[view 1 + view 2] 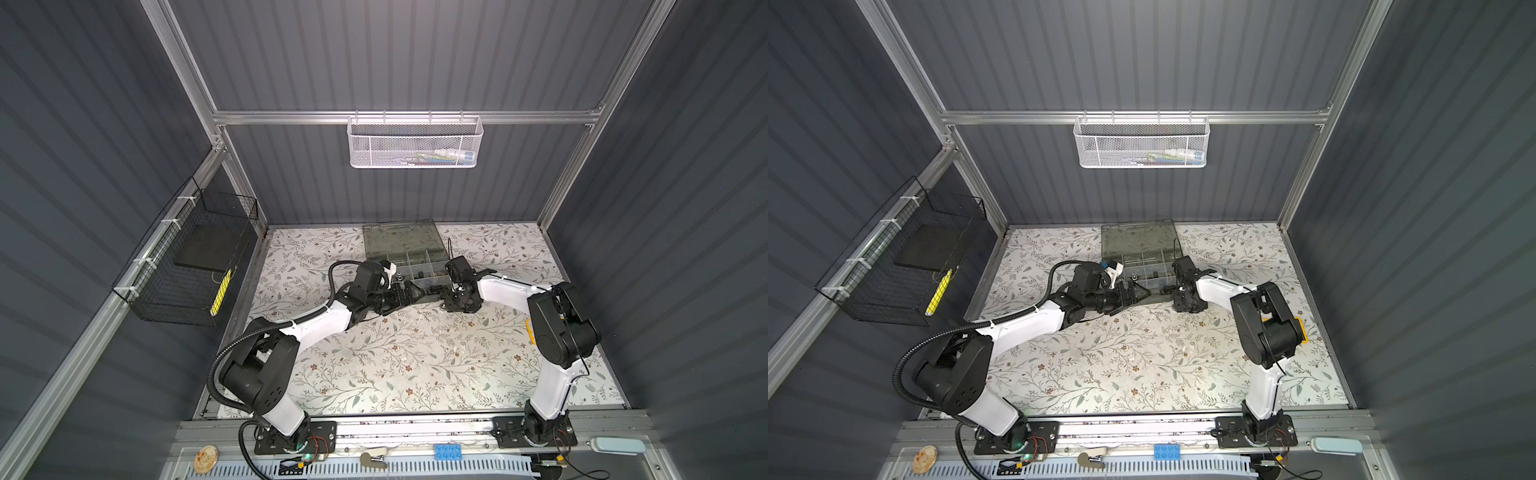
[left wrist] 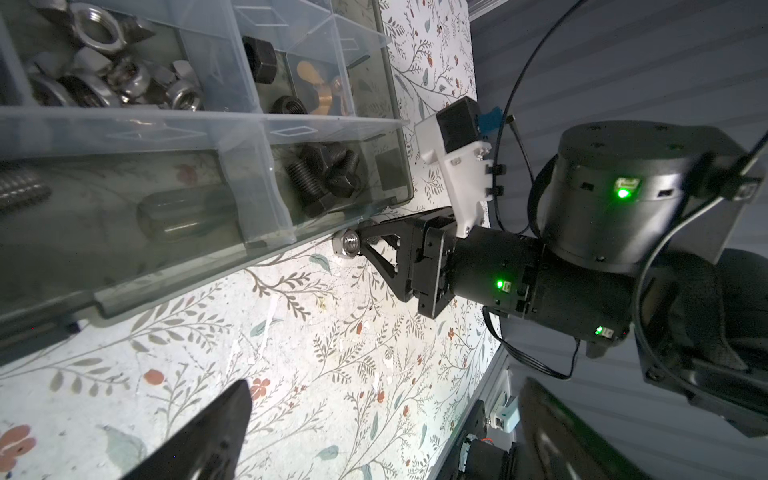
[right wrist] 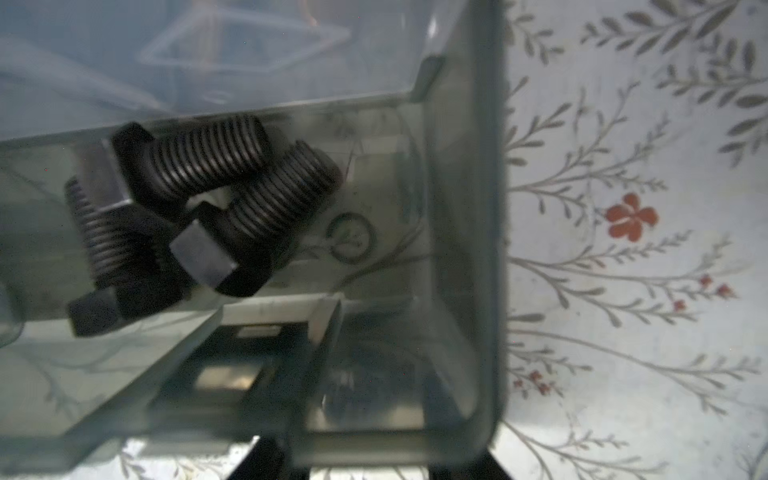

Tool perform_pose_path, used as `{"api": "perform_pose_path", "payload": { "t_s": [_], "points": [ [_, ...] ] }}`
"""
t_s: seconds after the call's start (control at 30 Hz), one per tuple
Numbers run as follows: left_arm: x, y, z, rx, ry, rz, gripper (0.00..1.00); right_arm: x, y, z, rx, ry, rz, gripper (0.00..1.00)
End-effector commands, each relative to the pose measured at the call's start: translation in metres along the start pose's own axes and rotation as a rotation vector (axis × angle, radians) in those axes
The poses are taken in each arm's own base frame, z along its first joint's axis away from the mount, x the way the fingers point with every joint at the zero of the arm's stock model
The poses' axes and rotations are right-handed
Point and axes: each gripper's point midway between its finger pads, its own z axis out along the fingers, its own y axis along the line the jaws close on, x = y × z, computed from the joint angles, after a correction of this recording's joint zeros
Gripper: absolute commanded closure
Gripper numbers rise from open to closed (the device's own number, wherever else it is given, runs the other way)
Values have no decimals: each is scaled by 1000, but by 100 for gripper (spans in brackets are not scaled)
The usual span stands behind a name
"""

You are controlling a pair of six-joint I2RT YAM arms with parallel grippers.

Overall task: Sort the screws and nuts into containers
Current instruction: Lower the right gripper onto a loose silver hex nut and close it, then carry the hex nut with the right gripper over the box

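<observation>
The case (image 1: pixel 419 266) sits at the rear middle of the table (image 1: pixel 395 353), its lid (image 1: pixel 399 239) open toward the back wall. In both top views the two arms meet just in front of the case's near edge.

The left gripper (image 2: pixel 386 386) is spread wide and holds nothing. Its two fingers (image 2: pixel 208 432) frame the left wrist view above the floral table. In a top view it hangs in the air beside the case front (image 1: pixel 1133 293).

The right gripper (image 2: pixel 360 239) reaches in from the opposite side. Its jaws are drawn narrow, and the tips converge on a loose nut (image 2: pixel 348 245). This silver nut stands on edge, just outside the case wall (image 2: pixel 166 274) by a corner. The tips look to be touching it. Whether they actually clamp it cannot be told, nor whether it rests on the table.

Inside the case the sorted pieces show in the left wrist view:
- Silver nuts (image 2: pixel 124 79) are heaped in one compartment.
- Black nuts (image 2: pixel 259 58) lie in the one beside it.
- A brass wing nut (image 2: pixel 322 87) lies in the next one along.
- Black bolts (image 2: pixel 324 178) are piled in the corner compartment nearest the right gripper.

The right wrist view looks down through the open top at those bolts (image 3: pixel 232 199), which lie across each other.
</observation>
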Motion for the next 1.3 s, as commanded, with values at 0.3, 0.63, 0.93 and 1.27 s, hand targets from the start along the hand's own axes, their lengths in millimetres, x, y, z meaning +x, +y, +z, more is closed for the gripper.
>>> {"api": "perform_pose_path", "payload": {
  "t_s": [0.3, 0.63, 0.93, 1.27],
  "points": [
    [3, -1, 8, 15, 25, -4, 0, 6, 3, 8, -10, 37, 1, 74],
    [2, -6, 3, 17, 17, 6, 0, 6, 7, -9, -46, 17, 24, 84],
    [-2, -15, -5, 16, 7, 33, 0, -5, 16, -41, -115, -32, 52, 85],
    [-10, -23, -17, 5, -9, 73, 0, -24, 54, -81, -343, -84, 91, 85]
  ]
}}
